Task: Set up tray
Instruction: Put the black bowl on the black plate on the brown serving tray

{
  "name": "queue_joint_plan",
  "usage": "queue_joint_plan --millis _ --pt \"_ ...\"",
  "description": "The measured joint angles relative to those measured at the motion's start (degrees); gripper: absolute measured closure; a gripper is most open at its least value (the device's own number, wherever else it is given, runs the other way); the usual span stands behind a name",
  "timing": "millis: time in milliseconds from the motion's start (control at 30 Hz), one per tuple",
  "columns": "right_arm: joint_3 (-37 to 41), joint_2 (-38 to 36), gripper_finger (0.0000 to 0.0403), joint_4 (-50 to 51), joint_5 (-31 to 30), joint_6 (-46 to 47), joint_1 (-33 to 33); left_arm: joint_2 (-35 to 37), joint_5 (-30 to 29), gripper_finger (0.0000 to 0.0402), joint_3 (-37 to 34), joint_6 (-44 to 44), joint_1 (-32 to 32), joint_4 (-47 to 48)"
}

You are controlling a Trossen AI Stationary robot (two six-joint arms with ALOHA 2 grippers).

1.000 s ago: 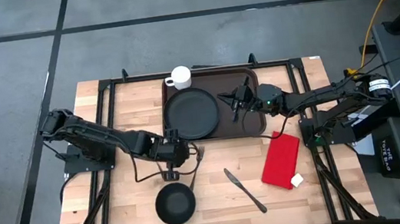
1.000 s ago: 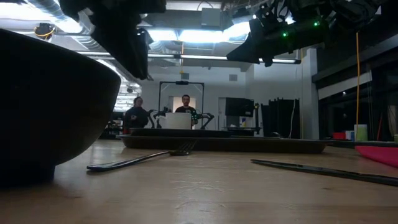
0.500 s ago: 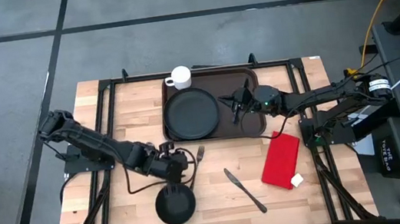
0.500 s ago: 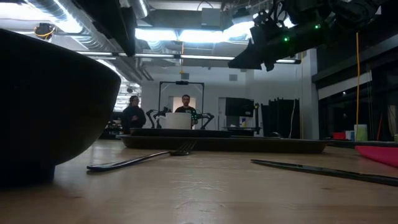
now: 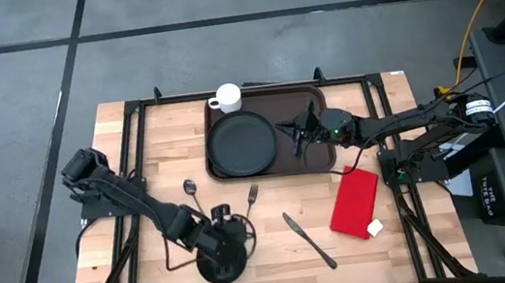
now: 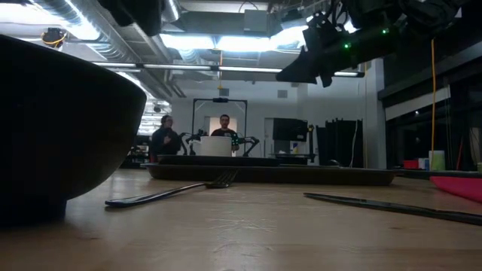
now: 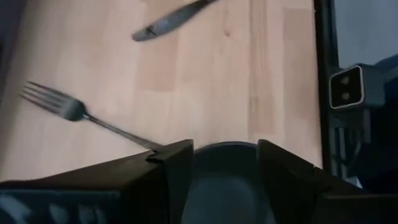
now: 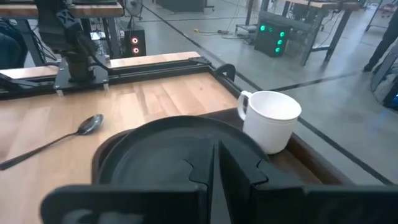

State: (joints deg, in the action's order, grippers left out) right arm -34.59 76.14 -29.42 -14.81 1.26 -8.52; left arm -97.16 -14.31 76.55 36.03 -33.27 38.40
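Tray (image 5: 311,102) right half bare (under right pincer (image 5: 298,133)).

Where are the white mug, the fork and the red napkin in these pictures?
white mug (image 5: 225,97), high view, on its round body.
fork (image 5: 250,200), high view, on the handle below the tines.
red napkin (image 5: 353,202), high view, at the cloth's middle.

Even, soft light from above leaves faint shadows on the table (image 5: 166,153) in the high view, while the low view is backlit by glaring ceiling lights (image 6: 218,41) that turn the blurred near bowl (image 6: 60,128) black, and the left wrist view is motion-smeared
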Motion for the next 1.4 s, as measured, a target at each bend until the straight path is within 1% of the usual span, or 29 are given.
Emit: queue_joint_plan --millis 100,167,367,467,633,833,1000,1133,1400 --pt "0.00 0.00 0.0373 0.06 0.00 0.13 1.22 -3.51 0.35 0.0233 4.54 4.60 -1.07 5.10" --pt "0.00 0.00 0.0373 0.08 0.00 0.14 2.29 -5.69 0.60 0.0233 7.01 7.91 -1.69 6.32" --pt "0.00 0.00 0.0373 0.21 0.00 0.04 5.96 -11.43 4.57 0.0233 13.79 17.15 -3.16 6.24" --pt "0.00 0.00 0.0373 0.17 0.00 -0.08 7.38 -13.90 5.49 0.0233 16.23 21.08 -3.61 6.16" --pt "0.00 0.00 0.0373 0.08 -0.02 -0.22 8.63 -16.24 6.36 0.0233 17.09 27.63 -3.80 6.55" --pt "0.00 0.00 0.0373 -0.01 -0.02 -0.24 8.83 -17.14 6.81 0.0233 17.09 35.28 -3.06 7.06" --pt "0.00 0.00 0.0373 -0.03 -0.02 -0.24 8.83 -17.14 7.35 0.0233 17.09 37.33 -2.54 9.76" --pt "0.00 0.00 0.0373 0.01 -0.02 -0.24 8.83 -17.14 8.44 0.0233 17.09 37.37 -2.52 12.31" --pt "0.00 -0.02 0.0373 0.06 -0.02 -0.26 8.83 -17.36 7.98 0.0233 17.10 38.35 -2.52 12.19"
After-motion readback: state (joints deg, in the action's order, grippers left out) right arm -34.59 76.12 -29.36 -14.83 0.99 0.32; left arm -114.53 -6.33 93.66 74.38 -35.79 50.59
